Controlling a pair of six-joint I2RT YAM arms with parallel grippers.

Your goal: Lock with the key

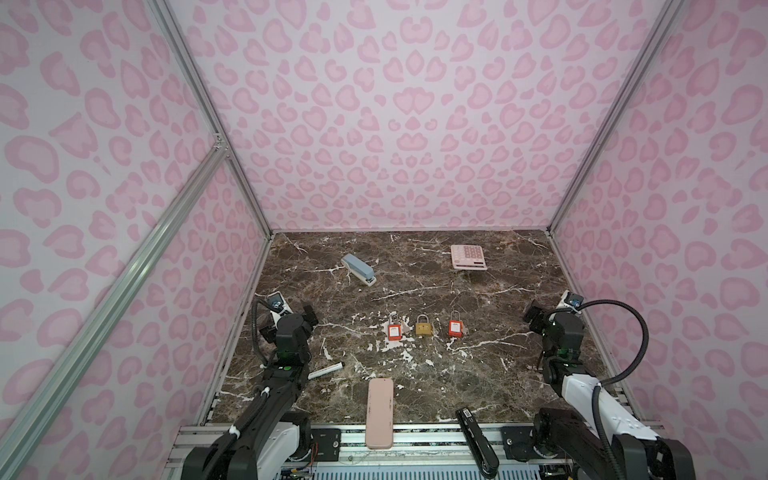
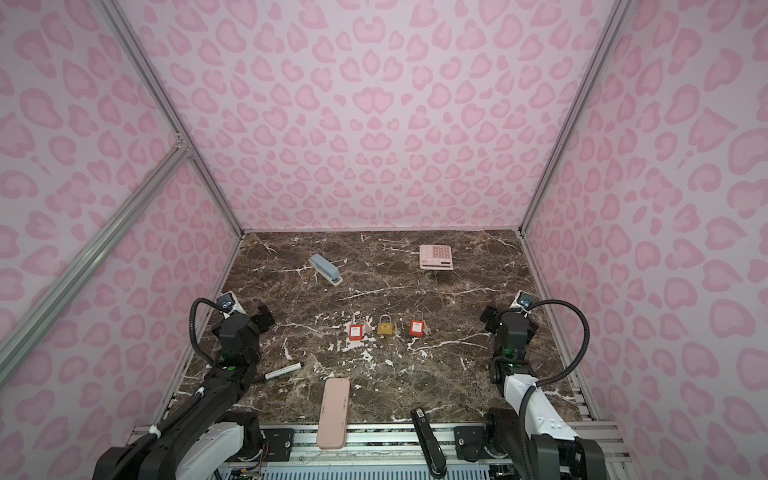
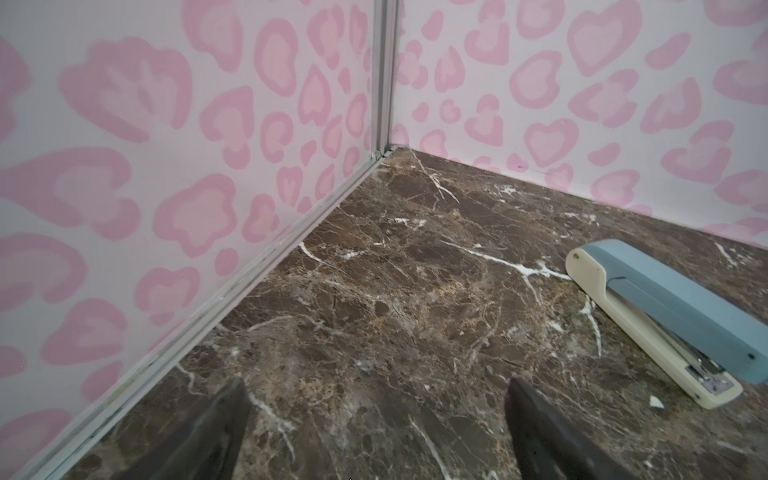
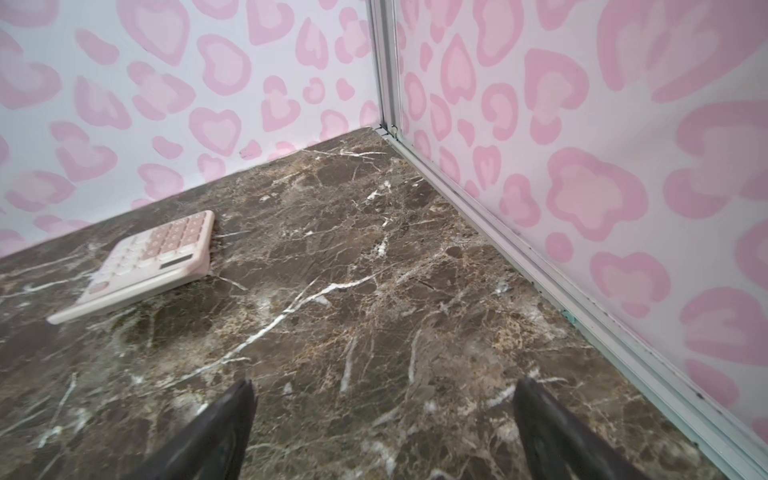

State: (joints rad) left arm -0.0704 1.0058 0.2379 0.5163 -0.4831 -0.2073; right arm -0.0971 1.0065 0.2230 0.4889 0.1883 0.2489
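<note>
Both arms are tucked back at their own sides, elbows bent. The black-and-white left arm (image 1: 284, 380) points its black left gripper (image 3: 376, 388) forward, jaws spread wide. Black-and-white right arm (image 1: 582, 388) and black right gripper (image 4: 384, 388): same deal, jaws wide apart, pretty much mirrored.

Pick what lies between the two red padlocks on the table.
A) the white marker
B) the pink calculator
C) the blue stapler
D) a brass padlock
D: in both top views the brass padlock lies in a row between the red padlock on the left-arm side and the red padlock on the right-arm side.
</note>
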